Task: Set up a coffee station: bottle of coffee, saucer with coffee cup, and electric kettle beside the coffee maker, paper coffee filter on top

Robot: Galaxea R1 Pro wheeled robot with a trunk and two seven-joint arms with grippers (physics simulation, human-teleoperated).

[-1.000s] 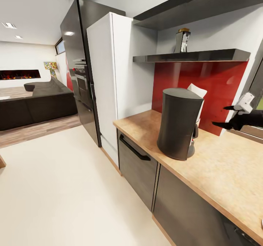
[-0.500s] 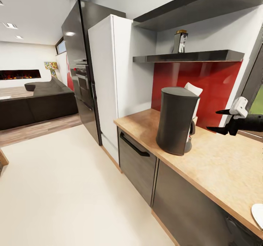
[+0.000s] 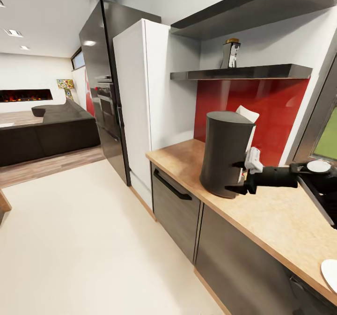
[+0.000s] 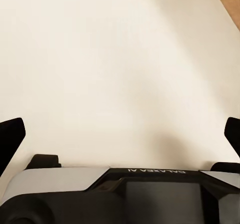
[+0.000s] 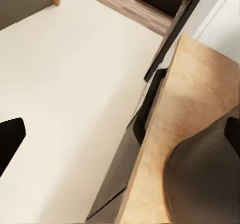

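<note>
The bench [image 3: 281,216], a beige slab running from centre to lower right of the head view, carries the coffee maker [image 3: 225,155] at centre, where the task wants it kept; the kitchen shelf [image 3: 243,73] sits above, upper right, holding the bottle of coffee [image 3: 231,53], not yet brought down; the paper coffee filter [image 3: 248,116] peeks white behind the tower; the right tool [image 3: 239,177], jaws spread and empty, reaches beside the maker's front, probably lining up; the left tool [image 4: 120,134] hangs open over pale floor; a white rim, perhaps the saucer [image 3: 330,274], shows lower right.
</note>
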